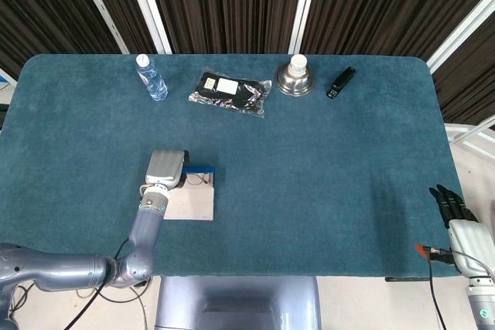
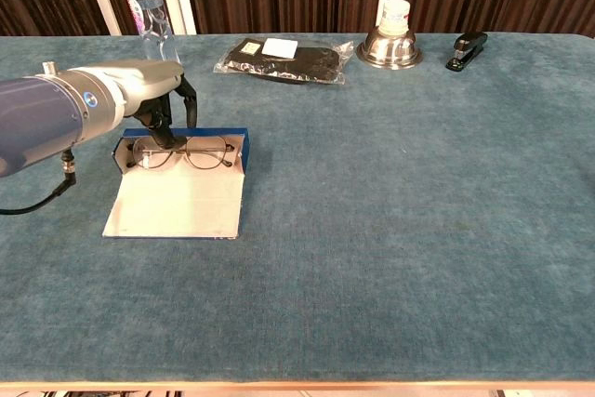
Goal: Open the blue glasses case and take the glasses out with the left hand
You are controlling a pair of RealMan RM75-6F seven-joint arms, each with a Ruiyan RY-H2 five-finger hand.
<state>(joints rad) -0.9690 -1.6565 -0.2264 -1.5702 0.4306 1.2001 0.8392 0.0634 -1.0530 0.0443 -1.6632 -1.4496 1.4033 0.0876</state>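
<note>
The blue glasses case [image 2: 177,204] lies open on the left part of the table, its pale inner flap facing up; the head view shows the case [image 1: 193,205] too. Thin-rimmed glasses [image 2: 203,151] rest in its far tray. My left hand [image 2: 156,104] reaches over the tray's left end with its fingers astride the case's blue back wall, and seems to pinch it. From above, the left hand [image 1: 166,168] covers the left part of the glasses. My right hand [image 1: 456,218] hangs off the table's right front corner, dark fingers spread and holding nothing.
Along the far edge stand a water bottle [image 2: 149,20], a black packet in clear plastic [image 2: 284,60], a metal bowl with a white cup on it [image 2: 391,39] and a black stapler [image 2: 467,49]. The table is covered in teal cloth [image 2: 390,211].
</note>
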